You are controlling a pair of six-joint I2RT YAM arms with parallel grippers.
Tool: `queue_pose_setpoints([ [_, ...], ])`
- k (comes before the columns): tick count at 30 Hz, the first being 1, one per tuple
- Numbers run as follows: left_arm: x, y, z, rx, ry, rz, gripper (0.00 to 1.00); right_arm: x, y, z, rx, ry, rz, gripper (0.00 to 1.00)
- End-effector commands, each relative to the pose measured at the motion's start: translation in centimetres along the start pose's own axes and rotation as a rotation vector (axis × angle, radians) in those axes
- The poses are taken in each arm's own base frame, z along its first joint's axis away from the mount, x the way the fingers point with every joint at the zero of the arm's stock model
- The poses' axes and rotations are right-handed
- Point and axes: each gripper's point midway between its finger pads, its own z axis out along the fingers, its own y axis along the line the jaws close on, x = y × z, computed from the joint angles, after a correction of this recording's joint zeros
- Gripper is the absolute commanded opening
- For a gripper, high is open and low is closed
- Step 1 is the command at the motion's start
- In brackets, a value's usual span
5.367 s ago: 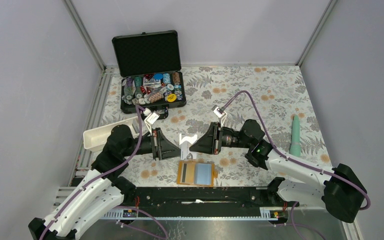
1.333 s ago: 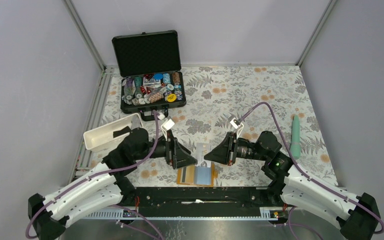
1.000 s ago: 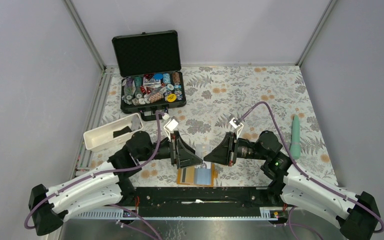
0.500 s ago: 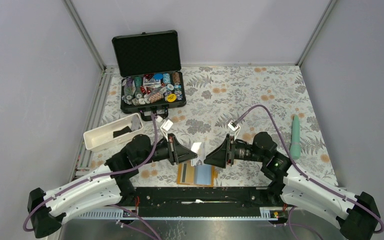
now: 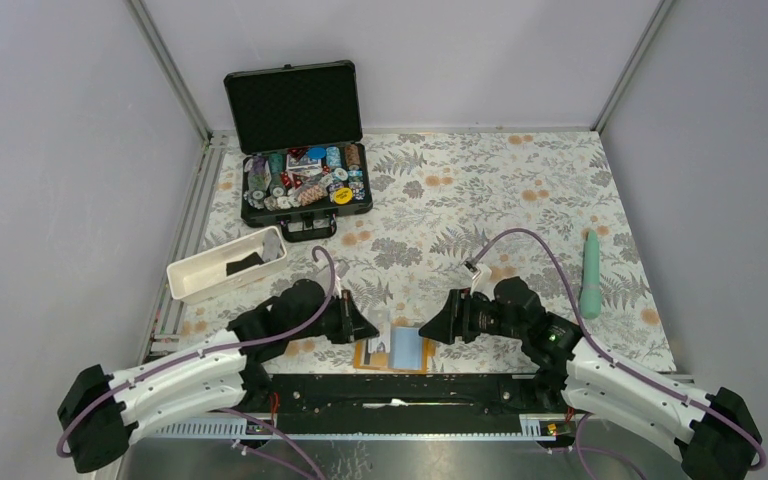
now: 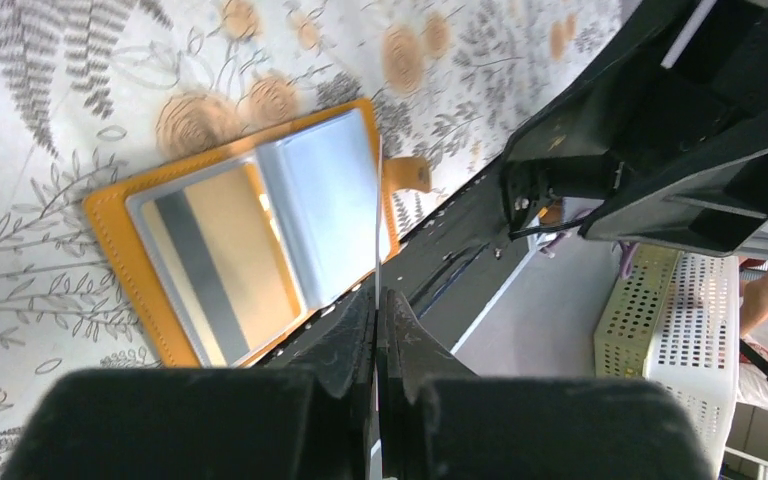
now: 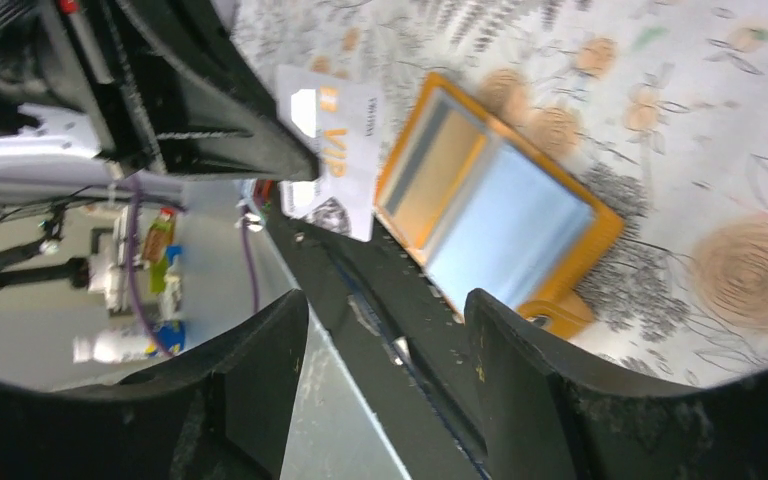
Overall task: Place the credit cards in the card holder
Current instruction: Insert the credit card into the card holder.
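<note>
At the left edge of the tabletop the white tray (image 5: 192, 272) has not moved. A dark flat piece lies in it, probably the black card (image 5: 243, 264), not yet dealt with.

The change is a handover. A second ago the two grippers met in mid-air over the middle of the tabletop, with the pale card (image 7: 335, 165) between them and the right one pinching it. Now the left gripper (image 6: 378, 295) has its jaws pressed together on the upper edge of that card. In the left wrist view the card shows only as a thin white line rising from the fingertips. The right wrist view shows its printed face hanging from the black left fingers.

Both arms have also dropped toward the near edge. The card now hangs just above the card holder (image 6: 120, 235), which lies open and flat at the middle of the near edge. Its snap tab (image 6: 407, 175) points to the right. One clear sleeve shows something tan with a dark stripe, possibly a card already in place. The other sleeve looks pale blue and empty.

Right of the holder, the right gripper (image 7: 385, 305) has let go and backed off slightly. Its jaws stand wide apart with nothing between them, and the holder is visible through the gap.

For the task, this suggests the left arm now carries out the insertion. The card's free edge still has to be lined up with a sleeve mouth. The freed right gripper may need to pin the holder so it does not slide.
</note>
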Motion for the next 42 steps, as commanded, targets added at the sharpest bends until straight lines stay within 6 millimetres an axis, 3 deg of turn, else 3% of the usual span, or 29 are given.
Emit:
queue_pose_setpoints([
  [1, 0.4, -0.6, 0.6, 0.033, 0.028, -0.055, 0.0, 0.5, -4.1, -0.4, 0.199, -0.015, 0.014, 0.66],
  [6, 1.5, -0.1, 1.8, 0.044, 0.079, -0.13, 0.0, 1.6, -6.6, -0.6, 0.335, 0.009, 0.056, 0.66],
  [12, 2.5, 1.2, 2.8, 0.011, 0.111, -0.171, 0.0, 2.3, -7.4, -0.4, 0.395, 0.017, 0.07, 0.65],
  [18, 2.5, 1.9, 2.9, -0.021, 0.111, -0.148, 0.0, 3.2, -7.8, 0.4, 0.418, 0.046, 0.072, 0.57],
  [24, 2.8, 3.6, 2.9, -0.066, 0.116, -0.137, 0.0, 3.5, -8.1, 0.8, 0.436, 0.063, 0.071, 0.61],
  [42, 3.4, 4.7, 3.3, -0.091, 0.155, -0.12, 0.0, 3.8, -7.2, 3.2, 0.401, 0.087, 0.041, 0.6],
])
